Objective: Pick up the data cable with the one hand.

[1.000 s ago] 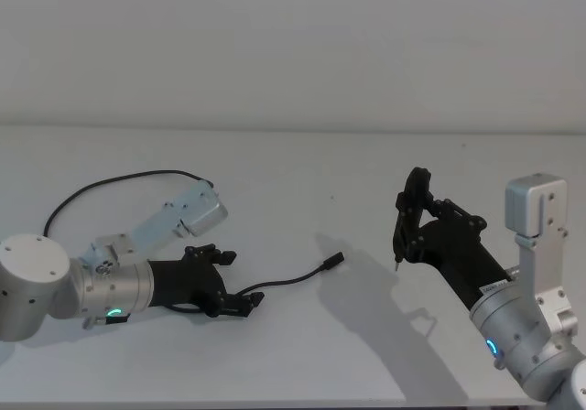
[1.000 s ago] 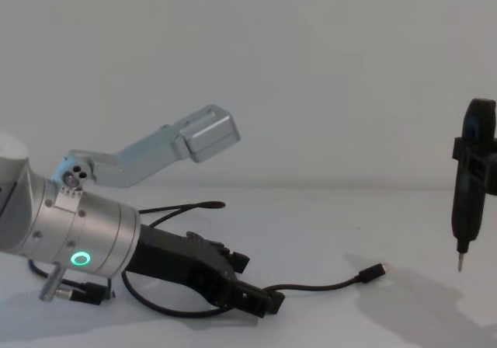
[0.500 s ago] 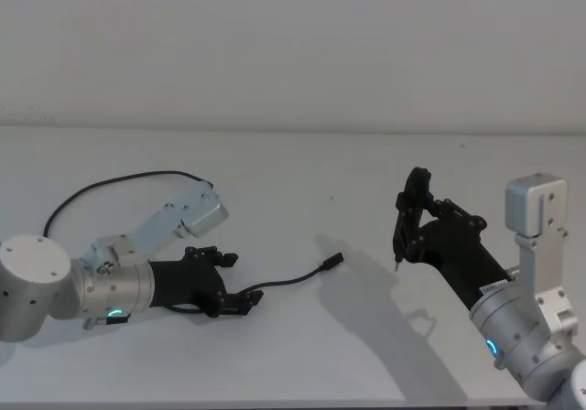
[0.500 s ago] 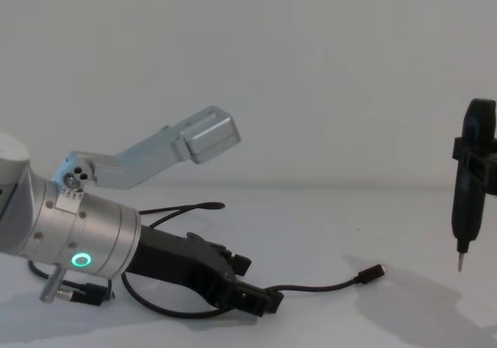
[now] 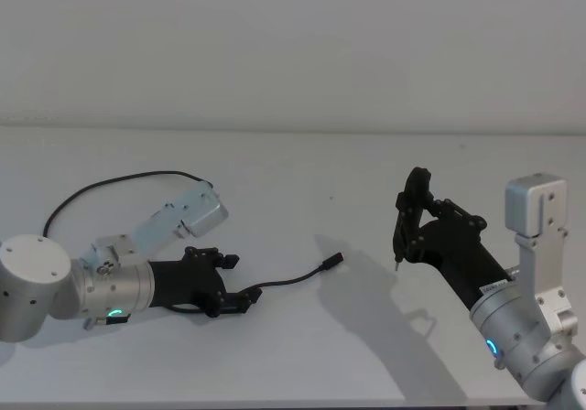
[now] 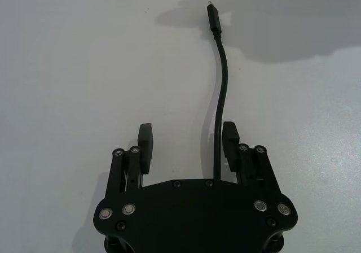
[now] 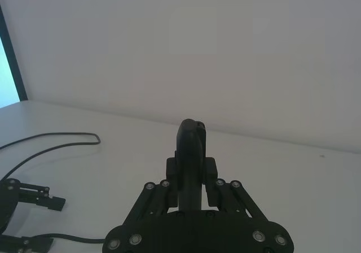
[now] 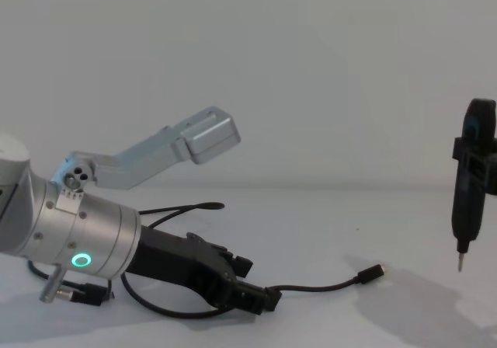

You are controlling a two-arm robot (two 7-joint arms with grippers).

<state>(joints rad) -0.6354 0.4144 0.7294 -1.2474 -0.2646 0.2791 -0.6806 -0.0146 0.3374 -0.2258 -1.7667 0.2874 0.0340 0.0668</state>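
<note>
Left gripper (image 5: 232, 282) lying low over the bench (image 5: 302, 163), shown as its fingers began to close. Over the preceding second it had stayed in place along the data cable (image 6: 224, 83). The cable's free plug (image 6: 213, 22) had kept its place on the bench, out ahead of the gripper.

The fingers (image 6: 145, 143) stood apart. The cable ran between them, close against one finger and clear of the other (not yet pinched, as the left wrist view showed). Behind the gripper the cable passed under the wrist, whose green ring (image 8: 80, 260) glowed, and swept round in a wide arc to the far left of the bench.

The movement appeared to be a closing of the fingers rather than a lift. The whole cable rested flat, so the pick-up was judged still to come, and it needed the fingers to close on the cord before any rise.

The cable lay loose on the bare bench, in no tray or box.

Right gripper (image 7: 192, 171) held raised over the right side of the bench, well apart from the cable. Its fingers were clamped on a narrow upright black tool (image 7: 190, 137) and it had not moved
</note>
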